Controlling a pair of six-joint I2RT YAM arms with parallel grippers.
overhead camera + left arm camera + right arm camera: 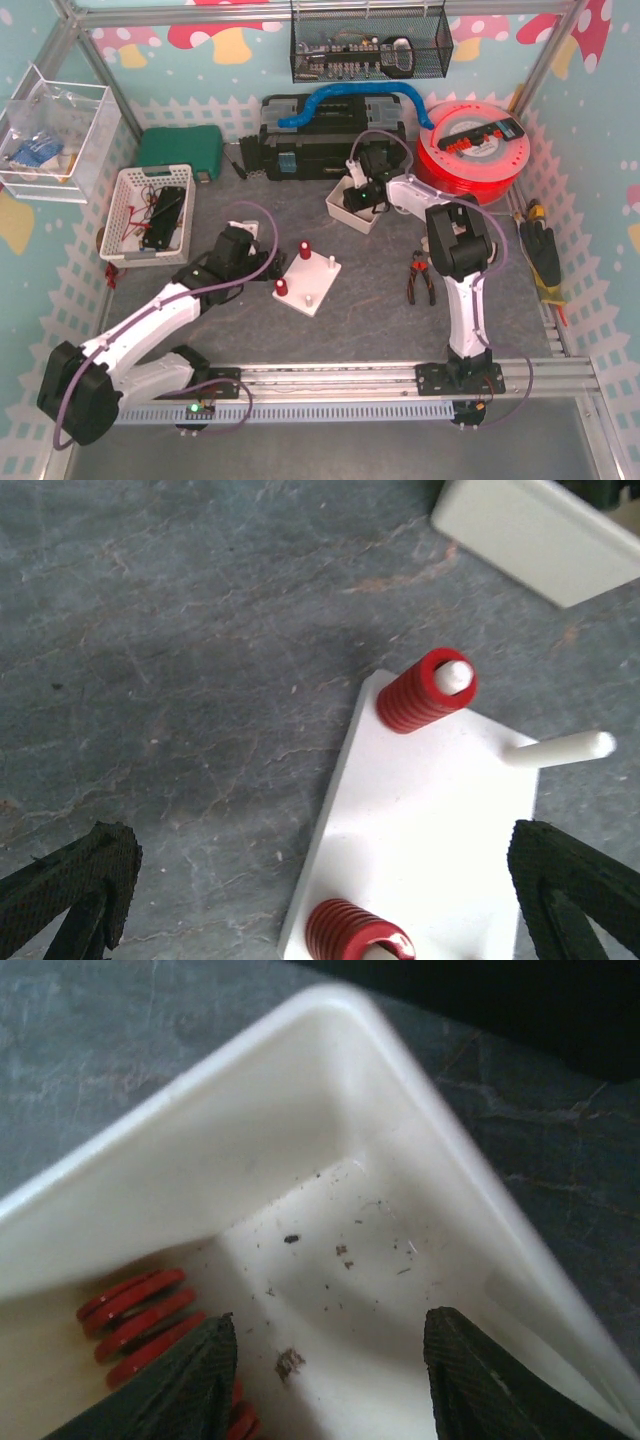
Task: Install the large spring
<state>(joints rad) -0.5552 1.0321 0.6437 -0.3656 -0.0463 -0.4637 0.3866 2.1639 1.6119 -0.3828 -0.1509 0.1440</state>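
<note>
A white peg board lies mid-table and shows in the left wrist view. Red springs sit on two pegs: one far, one near. A bare white peg stands to the right. My left gripper is open and empty, its jaws wide on either side of the board's near end. My right gripper is open inside a white bin. A large red spring lies in the bin beside the left finger.
Red-handled pliers lie right of the board. A white basket of cables stands at the left, a black toolbox and a red filament spool at the back. A yellow-black tool lies at the right edge.
</note>
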